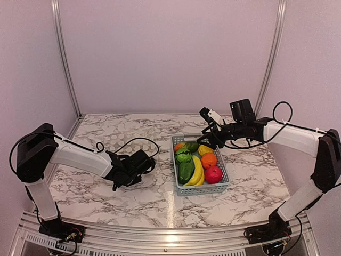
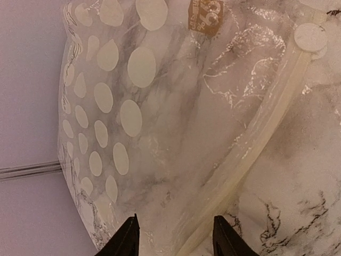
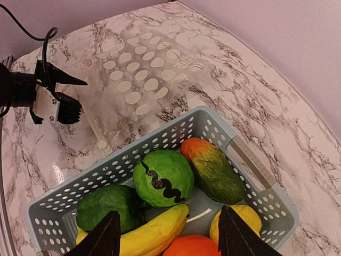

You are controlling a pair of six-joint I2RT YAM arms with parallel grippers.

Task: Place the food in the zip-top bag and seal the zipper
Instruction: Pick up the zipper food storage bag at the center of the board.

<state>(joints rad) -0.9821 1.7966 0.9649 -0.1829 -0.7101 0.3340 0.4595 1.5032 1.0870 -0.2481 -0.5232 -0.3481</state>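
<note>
The left gripper (image 2: 175, 224) is standing part open and empty, its tips straddling the zipper (image 2: 256, 138) of the flat zip-top bag (image 2: 176, 117); closing here could be pinching both layers shut. The right gripper (image 3: 169, 212) is hovering open, empty, over the food (image 3: 162, 178) in the basket (image 3: 160, 141).

Pale pinkish walls (image 1: 170, 48), 2 metal corner posts (image 1: 65, 53), white marble-look tabletop (image 1: 256, 186) w/ even, prob. overhead light.
</note>
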